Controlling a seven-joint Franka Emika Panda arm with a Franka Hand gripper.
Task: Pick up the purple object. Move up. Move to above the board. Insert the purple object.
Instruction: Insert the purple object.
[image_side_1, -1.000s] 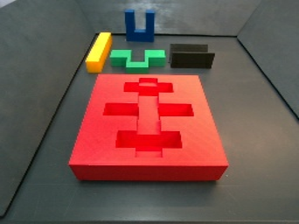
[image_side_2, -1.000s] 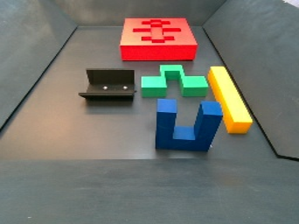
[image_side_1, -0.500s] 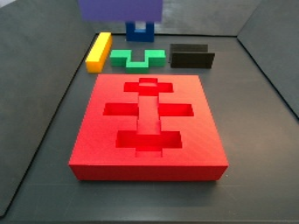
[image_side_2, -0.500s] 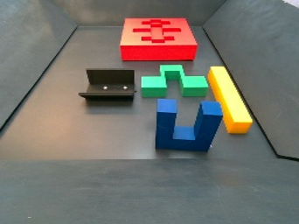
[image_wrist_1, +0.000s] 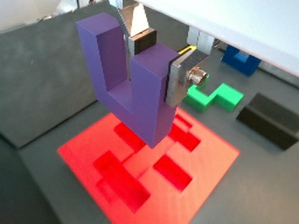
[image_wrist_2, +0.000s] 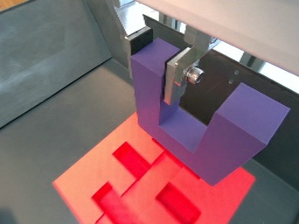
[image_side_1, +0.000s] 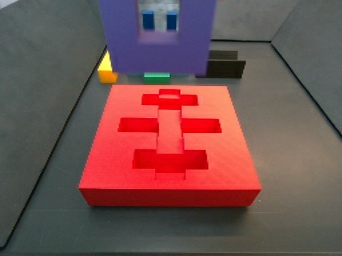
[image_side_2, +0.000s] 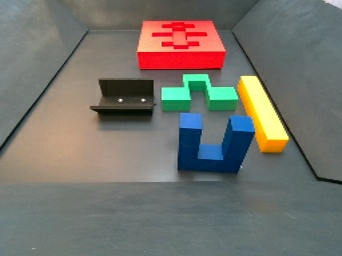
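My gripper (image_wrist_1: 160, 57) is shut on one prong of the purple object (image_wrist_1: 126, 79), a U-shaped block with its base hanging down. Both wrist views show it held in the air above the red board (image_wrist_1: 140, 162); the grip (image_wrist_2: 158, 57), the purple object (image_wrist_2: 216, 131) and the board (image_wrist_2: 128, 175) also show in the other wrist view. In a side view the purple object (image_side_1: 154, 45) hangs large at the top, over the board's (image_side_1: 167, 140) far end; the gripper is out of frame there. In another side view the board (image_side_2: 183, 45) shows but not the purple object.
A blue U-shaped block (image_side_2: 214, 145), a green block (image_side_2: 201, 93), a yellow bar (image_side_2: 262, 112) and the fixture (image_side_2: 123, 98) stand on the grey floor beyond the board. In a wrist view the green block (image_wrist_1: 211, 94) and fixture (image_wrist_1: 271, 118) lie beside the board.
The purple object has come into a side view from the top and moved lower and nearer the board, now hiding only the lower part of the blue block behind it. The loose blocks have not moved.
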